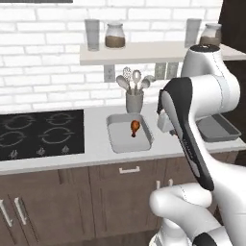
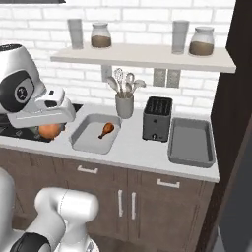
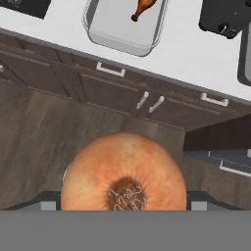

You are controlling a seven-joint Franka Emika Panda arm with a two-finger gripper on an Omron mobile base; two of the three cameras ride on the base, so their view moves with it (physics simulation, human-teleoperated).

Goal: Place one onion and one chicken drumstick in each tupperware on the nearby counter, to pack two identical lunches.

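The gripper [image 2: 49, 129] hangs above the floor in front of the cabinets, on the near side of the counter [image 2: 133, 147], with its jaws spread wide around an onion [image 3: 123, 172]. In the hand view the onion sits squarely between the two finger tips, its root end facing the camera; from the right base view it shows as an orange ball [image 2: 49, 130] tucked under the white hand, to the stove side of the left tupperware.

That left tupperware [image 2: 83, 140] lies on the counter in front of the utensil crock [image 2: 125, 105]. A chicken drumstick [image 2: 106, 130] lies in it toward its back, the thin bone end pointing to the counter's front edge; the same tray with its drumstick [image 3: 145, 7] appears at the top of the hand view, beyond the cabinet doors.

The black toaster [image 2: 157, 119] stands just to the other side of the crock. The right tupperware [image 2: 191, 142] lies just beyond the toaster, close beside it, holding nothing.
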